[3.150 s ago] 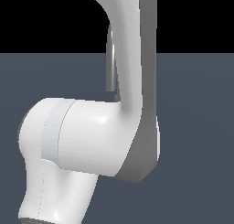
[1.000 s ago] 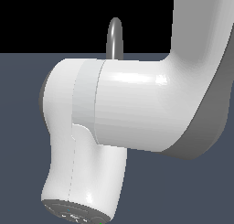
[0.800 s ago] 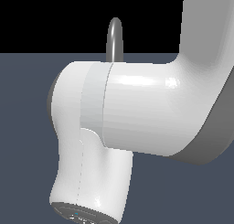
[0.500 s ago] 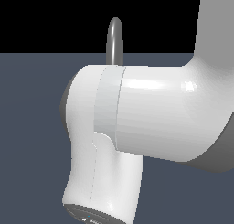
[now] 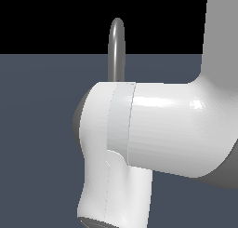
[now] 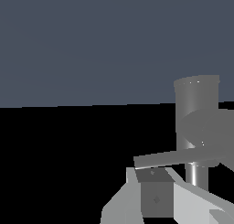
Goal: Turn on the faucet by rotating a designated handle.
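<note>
Arm (image 5: 158, 129) shifted rightward; faucet (image 5: 116, 50) behind, dark-blue floor (image 5: 37, 129), black backdrop; tool (image 6: 155, 191) state unclear.

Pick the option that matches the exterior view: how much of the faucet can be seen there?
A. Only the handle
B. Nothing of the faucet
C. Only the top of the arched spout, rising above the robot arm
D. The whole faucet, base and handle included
C: only the top of the faucet arch rises above the white robot arm, which hides everything lower down.
</note>
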{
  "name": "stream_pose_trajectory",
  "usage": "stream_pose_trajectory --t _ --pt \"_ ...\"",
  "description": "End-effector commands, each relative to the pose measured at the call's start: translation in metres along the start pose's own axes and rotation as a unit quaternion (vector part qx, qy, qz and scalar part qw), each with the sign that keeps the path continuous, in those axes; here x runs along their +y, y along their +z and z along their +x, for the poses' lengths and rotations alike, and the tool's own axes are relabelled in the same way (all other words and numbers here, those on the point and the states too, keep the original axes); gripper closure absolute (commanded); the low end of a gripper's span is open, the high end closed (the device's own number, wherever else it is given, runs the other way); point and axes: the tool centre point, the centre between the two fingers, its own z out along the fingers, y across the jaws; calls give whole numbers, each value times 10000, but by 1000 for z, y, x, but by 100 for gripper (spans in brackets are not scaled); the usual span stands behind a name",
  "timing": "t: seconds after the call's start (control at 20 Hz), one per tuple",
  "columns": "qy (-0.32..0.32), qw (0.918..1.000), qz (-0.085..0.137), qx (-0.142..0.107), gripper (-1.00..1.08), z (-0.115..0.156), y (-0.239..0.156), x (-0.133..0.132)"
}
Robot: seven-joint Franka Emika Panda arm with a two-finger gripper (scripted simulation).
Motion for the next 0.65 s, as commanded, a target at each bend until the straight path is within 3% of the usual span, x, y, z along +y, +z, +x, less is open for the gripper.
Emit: stream_pose_trajectory --t 0.0,0.6 --pt "-49 9995 -321 45 108 8 0 4" --pt "-117 9979 -642 52 108 32 3 -2"
